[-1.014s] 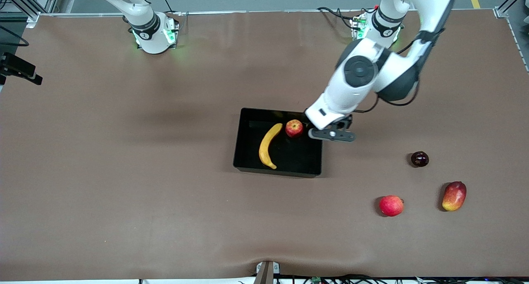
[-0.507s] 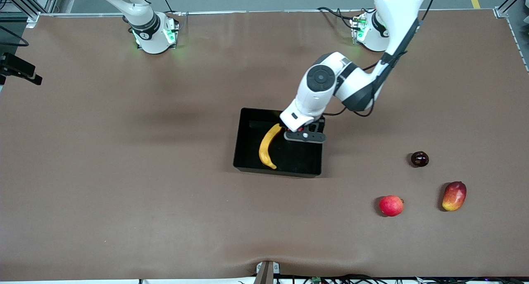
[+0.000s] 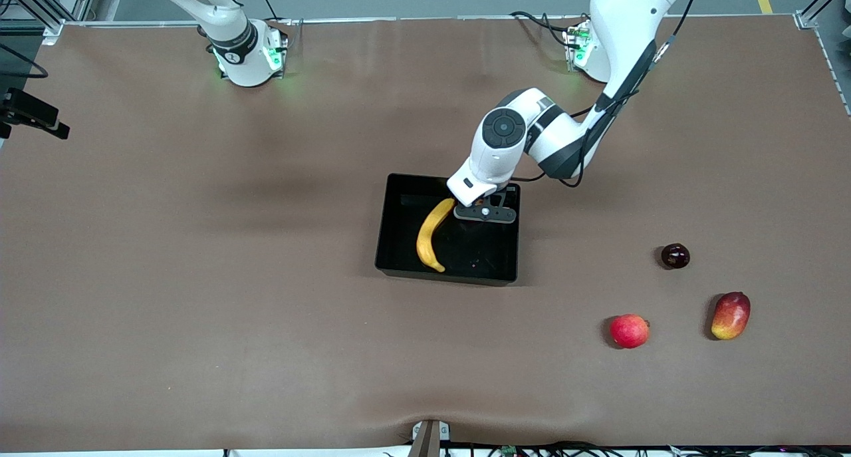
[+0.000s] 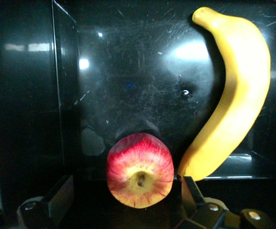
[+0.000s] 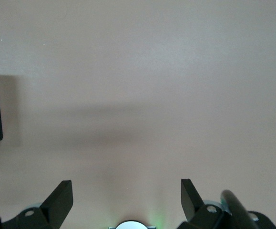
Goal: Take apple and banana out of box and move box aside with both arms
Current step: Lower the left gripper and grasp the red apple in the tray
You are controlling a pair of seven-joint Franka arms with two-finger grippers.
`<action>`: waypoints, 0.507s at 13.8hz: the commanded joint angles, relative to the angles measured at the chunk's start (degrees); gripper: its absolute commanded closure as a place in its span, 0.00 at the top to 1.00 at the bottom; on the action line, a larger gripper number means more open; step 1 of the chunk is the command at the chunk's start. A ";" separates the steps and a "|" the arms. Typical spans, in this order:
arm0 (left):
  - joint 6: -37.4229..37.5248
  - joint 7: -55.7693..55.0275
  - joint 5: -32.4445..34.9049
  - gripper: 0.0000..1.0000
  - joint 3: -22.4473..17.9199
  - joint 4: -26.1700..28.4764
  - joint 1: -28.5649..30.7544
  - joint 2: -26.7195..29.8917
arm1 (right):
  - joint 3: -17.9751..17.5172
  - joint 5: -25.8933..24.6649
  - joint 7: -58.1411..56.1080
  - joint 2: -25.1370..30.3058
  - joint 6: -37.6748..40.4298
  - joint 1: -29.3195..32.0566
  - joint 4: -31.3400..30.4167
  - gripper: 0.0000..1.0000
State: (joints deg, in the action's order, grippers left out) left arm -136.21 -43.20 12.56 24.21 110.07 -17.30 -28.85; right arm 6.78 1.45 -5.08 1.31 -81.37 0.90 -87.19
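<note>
Brown matting covers the table (image 3: 199, 310). Nearest the front camera, toward the left arm's end, lie an evenly red round apple (image 3: 629, 330) and an oval red-yellow mango (image 3: 730, 315), apart from each other; a small dark round fruit (image 3: 675, 255) sits a little farther off. Near the table's middle stands the shallow glossy black plastic box (image 3: 399, 257), upright walls, floor scratched. In it lies the long curved yellow banana (image 3: 431, 234), stem end toward the front camera. Beside its other end, in the box's corner toward the left arm's end, sits the small round apple, red streaked with yellow (image 4: 139, 170); the front view hides it under the left arm, the left wrist view shows it plainly, stem pit facing the camera. Left gripper (image 4: 126, 198) is coming down above the box, jaws spread wide, one finger on either side of the apple, neither seen touching it; the finger (image 4: 191, 193) on the banana's side shows just beside the banana's tip. Right gripper (image 5: 126, 198) hangs over bare matting, jaws released and holding nothing, a black corner at the edge of its wrist view; the right arm waits by its base.
</note>
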 commanded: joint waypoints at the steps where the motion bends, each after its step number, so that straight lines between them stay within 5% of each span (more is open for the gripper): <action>1: -3.18 -4.52 1.85 1.00 0.23 0.23 -0.10 -1.55 | -0.72 0.22 -0.99 -0.87 0.43 1.38 1.59 1.00; 4: -4.15 -6.02 1.94 1.00 0.05 -0.03 -0.36 -3.05 | -0.81 -0.04 -1.07 -1.04 0.51 1.03 1.59 1.00; 7: -4.95 -6.81 2.55 0.85 0.05 -0.03 -0.37 -3.93 | -0.81 0.13 -1.07 -1.48 0.60 1.12 1.50 1.00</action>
State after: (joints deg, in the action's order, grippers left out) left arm -140.03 -47.78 13.09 24.26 110.13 -17.46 -32.36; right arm 6.73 1.45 -5.19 1.02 -81.40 0.90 -87.19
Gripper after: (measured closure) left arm 0.035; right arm 0.000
